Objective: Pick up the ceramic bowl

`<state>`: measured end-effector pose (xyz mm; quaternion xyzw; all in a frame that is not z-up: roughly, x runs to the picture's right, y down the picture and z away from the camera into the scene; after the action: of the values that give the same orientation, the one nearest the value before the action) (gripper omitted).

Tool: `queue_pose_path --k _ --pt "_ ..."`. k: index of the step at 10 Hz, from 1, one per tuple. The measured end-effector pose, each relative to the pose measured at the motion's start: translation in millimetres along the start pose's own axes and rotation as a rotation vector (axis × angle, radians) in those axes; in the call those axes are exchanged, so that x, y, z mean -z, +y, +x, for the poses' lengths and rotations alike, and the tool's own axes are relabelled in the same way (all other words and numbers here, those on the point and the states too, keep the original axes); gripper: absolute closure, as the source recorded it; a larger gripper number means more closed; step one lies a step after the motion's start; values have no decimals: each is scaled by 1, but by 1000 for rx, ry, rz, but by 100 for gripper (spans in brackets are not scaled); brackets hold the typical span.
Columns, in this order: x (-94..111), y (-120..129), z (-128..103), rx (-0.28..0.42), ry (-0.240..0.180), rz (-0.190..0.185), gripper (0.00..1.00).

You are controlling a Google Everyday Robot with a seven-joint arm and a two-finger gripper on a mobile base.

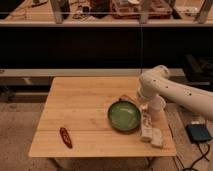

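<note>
The ceramic bowl [124, 115] is wide, shallow and glossy green with a darker rim. It sits on the right half of the wooden table [80, 107]. My white arm [172, 92] reaches in from the right and bends down at its elbow. The gripper [142, 104] hangs just above the bowl's far right rim, between the bowl and a small white cup [157, 104]. I cannot tell whether it touches the rim.
Two white packets [146, 128] [157, 138] lie right of the bowl near the table's front right corner. A red chili [65, 136] lies at the front left. A small orange item [125, 97] peeks out behind the bowl. A dark shelf unit stands behind the table.
</note>
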<state>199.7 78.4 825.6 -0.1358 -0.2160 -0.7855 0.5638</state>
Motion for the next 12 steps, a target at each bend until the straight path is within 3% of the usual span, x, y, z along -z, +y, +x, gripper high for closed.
queue_pose_path --k 1,4,7,8,10,12 --pt "-9 -11 5 2 3 12 60" --pt "-28 -8 0 10 15 6 60" --pt "-31 -8 1 30 -56 5 60" --pt "-38 -11 -2 25 -53 19 60" --pt "-39 -7 -2 31 -21 5 60" --pt "-38 -18 -1 39 -90 12 60"
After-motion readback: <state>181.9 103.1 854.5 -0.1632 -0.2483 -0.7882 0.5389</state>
